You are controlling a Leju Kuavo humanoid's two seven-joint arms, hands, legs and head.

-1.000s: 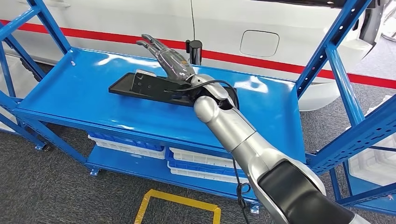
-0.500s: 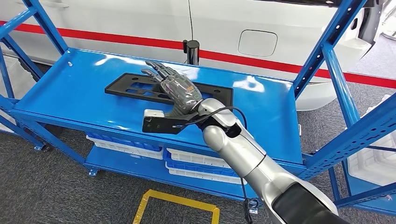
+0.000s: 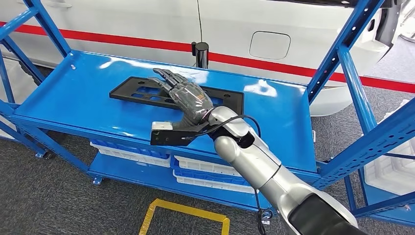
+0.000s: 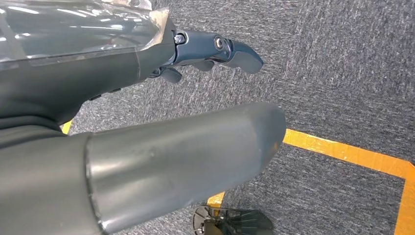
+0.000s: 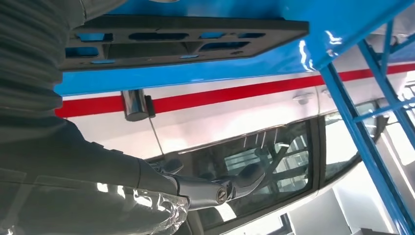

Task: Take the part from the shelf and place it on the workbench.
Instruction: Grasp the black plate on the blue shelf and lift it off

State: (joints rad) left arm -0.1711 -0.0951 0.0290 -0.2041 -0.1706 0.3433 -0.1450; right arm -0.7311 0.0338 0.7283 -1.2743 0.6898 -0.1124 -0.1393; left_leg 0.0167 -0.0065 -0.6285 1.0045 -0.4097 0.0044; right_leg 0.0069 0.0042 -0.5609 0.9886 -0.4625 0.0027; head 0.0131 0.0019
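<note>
In the head view my right hand [image 3: 190,99] reaches in over the blue shelf top [image 3: 73,95]. It holds nothing; the small black part with a white block at one end [image 3: 169,133] is its own wrist camera, hanging level over the shelf's front edge. The fingers are stretched out flat above a long black slotted plate [image 3: 132,93] that lies on the shelf; the same plate [image 5: 186,41] appears in the right wrist view. My left hand [image 4: 210,51] hangs over grey carpet with nothing in it, thumb and fingers apart.
A black cylinder [image 3: 201,53] stands at the shelf's back edge, before a white car with a red stripe [image 3: 293,34]. Blue uprights [image 3: 342,54] frame the shelf. White trays [image 3: 132,154] fill the lower level. Yellow tape [image 3: 186,210] marks the floor.
My right hand has moved back empty towards the shelf's front edge. Over the last half second it came only slightly nearer.
</note>
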